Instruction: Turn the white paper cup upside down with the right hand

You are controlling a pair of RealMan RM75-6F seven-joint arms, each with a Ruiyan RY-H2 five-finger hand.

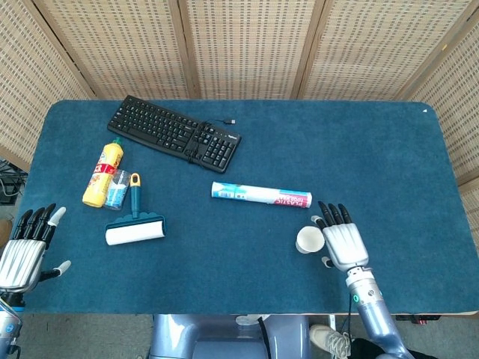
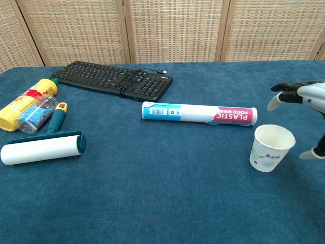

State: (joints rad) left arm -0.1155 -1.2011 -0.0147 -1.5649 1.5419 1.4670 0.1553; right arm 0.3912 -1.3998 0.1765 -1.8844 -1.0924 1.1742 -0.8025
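Right hand (image 1: 343, 243) spread wide beside white paper cup (image 1: 307, 240), gripping nothing.
Cup upright, mouth up, on blue bench (image 1: 359, 149), near plastic wrap roll (image 1: 260, 195). Left hand (image 1: 22, 250) spread wide too, at bench's near left edge.

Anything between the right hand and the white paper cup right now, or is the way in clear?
Nothing: in the chest view only bare blue cloth separates the open right hand from the white paper cup.
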